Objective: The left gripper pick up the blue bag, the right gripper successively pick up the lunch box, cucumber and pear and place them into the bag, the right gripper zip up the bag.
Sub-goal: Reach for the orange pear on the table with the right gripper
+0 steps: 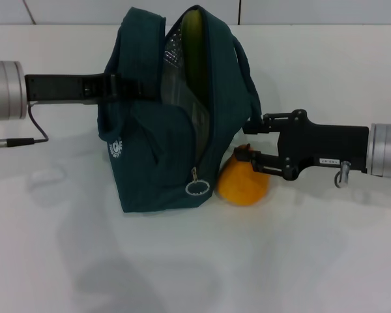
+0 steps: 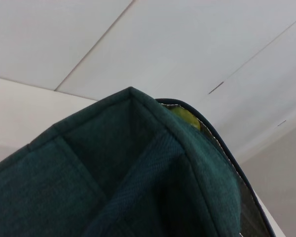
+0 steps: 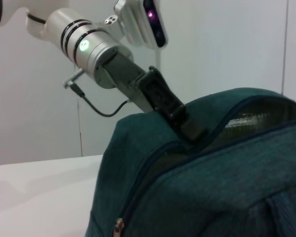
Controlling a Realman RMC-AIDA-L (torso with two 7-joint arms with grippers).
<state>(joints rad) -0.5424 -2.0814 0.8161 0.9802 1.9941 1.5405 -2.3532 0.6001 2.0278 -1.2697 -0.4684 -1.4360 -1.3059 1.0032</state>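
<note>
The right pincer [image 1: 250,155] is spread around the pear [image 1: 244,183] on the counter [image 1: 313,261], touching the blue bag [image 1: 156,163]. Lifting it looks next. The left pincer [image 1: 127,88] is clenched on the bag's rim. Inside, the cucumber [image 1: 194,52] stands upright.

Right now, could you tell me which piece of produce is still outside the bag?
The pear, on the table beside the blue bag; the cucumber already stands inside.
</note>
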